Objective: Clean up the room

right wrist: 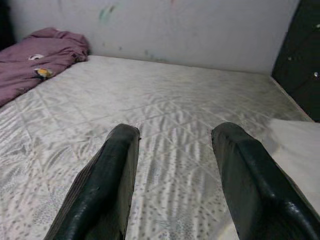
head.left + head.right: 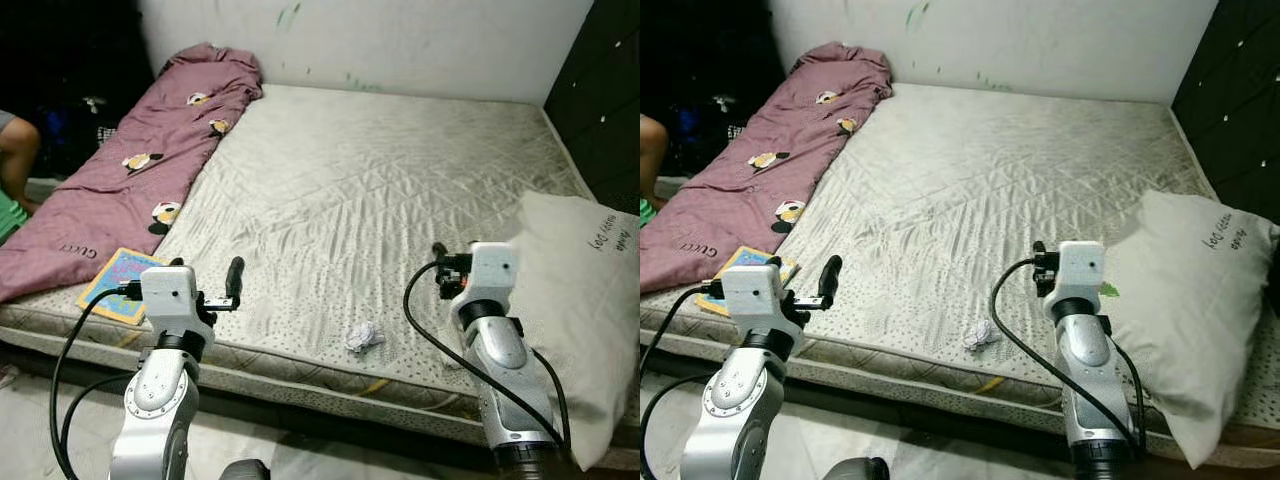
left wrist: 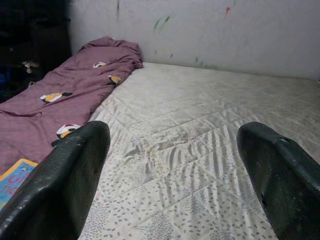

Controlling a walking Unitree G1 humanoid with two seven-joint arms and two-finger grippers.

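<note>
At the far left edge of the head view a person's arm (image 2: 14,150) shows beside the bed. Next to it the purple blanket (image 2: 140,160) runs in a long roll from the upper left down toward the lower left of the frame, and a colourful book (image 2: 112,283) lies at its lower end, near the mattress edge.

The left gripper (image 2: 232,285) hovers over the near edge of the mattress (image 2: 380,170), lower left of centre. Its fingers (image 3: 65,175) stand wide apart in the wrist view, with nothing between them.

Just right of centre, low in the frame, a crumpled paper wad (image 2: 364,336) sits on the mattress near the front edge — likely the first piece of litter to go. It lies between the two arms, nearer the right one.

The right gripper (image 2: 440,262) hangs at centre right, its fingers (image 1: 107,185) moderately parted and empty. The white pillow (image 2: 580,300) fills the right edge.

The step in hand looks like approach — nothing is grasped yet. The next move calls for lowering a gripper onto the wad, closing gently on so light and soft a thing.
</note>
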